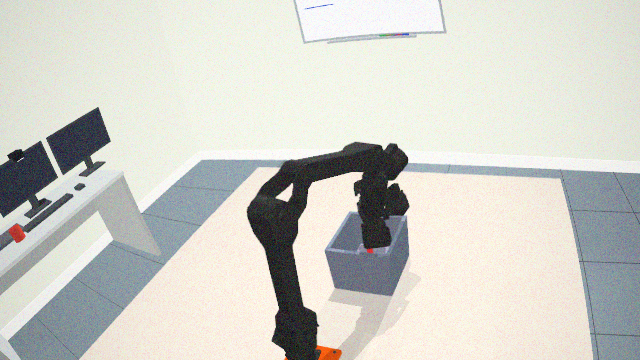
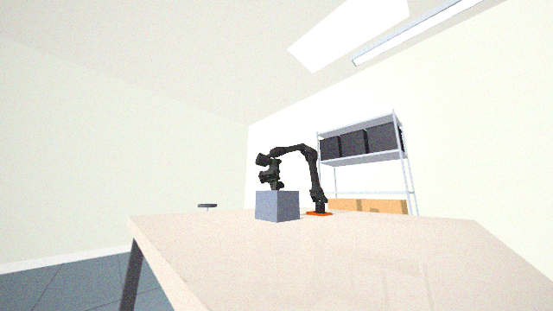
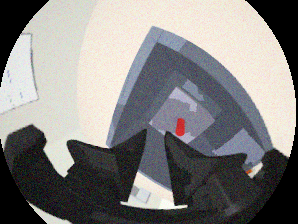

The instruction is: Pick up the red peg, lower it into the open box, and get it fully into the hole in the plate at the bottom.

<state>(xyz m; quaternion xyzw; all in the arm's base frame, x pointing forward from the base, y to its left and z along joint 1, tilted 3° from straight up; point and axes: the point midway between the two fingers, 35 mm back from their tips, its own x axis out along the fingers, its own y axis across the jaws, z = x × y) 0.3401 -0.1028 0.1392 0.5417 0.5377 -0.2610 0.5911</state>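
The black two-fingered hand (image 1: pixel 376 245) (image 2: pixel 277 187) (image 3: pixel 155 133) stood slightly apart with nothing between its fingertips, perhaps having just let go. The short red cylindrical peg (image 1: pixel 370 251) (image 3: pixel 180 127) was over the pale square plate (image 3: pixel 167 114) inside the open grey-blue box (image 1: pixel 367 272) (image 2: pixel 276 206) (image 3: pixel 131 82); its seating could not be told. The walls left little sideways room; straight up looked the freer way out.
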